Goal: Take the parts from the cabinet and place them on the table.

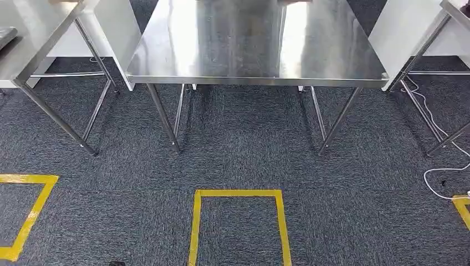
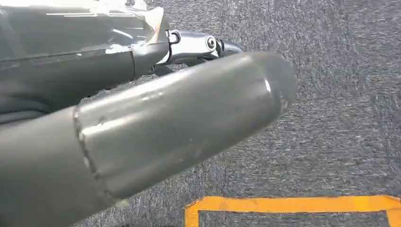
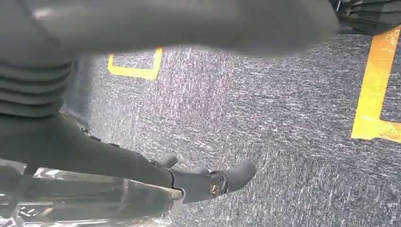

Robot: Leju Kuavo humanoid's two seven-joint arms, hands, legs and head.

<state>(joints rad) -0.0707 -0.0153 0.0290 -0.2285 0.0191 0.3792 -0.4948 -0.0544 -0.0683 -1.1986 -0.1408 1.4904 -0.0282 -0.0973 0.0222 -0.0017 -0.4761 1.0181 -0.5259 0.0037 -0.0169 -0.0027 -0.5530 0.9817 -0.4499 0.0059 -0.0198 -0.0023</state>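
The left robot hand [image 2: 156, 127] shows no clear grip on anything; the right robot hand [image 3: 142, 142] holds nothing. Both hang over carpet [image 1: 238, 149], near the bench [image 1: 255, 44].

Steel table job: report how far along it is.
Done: no pickup, apparently; the right hand holds nothing. In hand: carrying nothing, with the steel table ahead across carpet. Left: take a part, reach the table and set the part on it. Whether the left hand holds anything is unclear.
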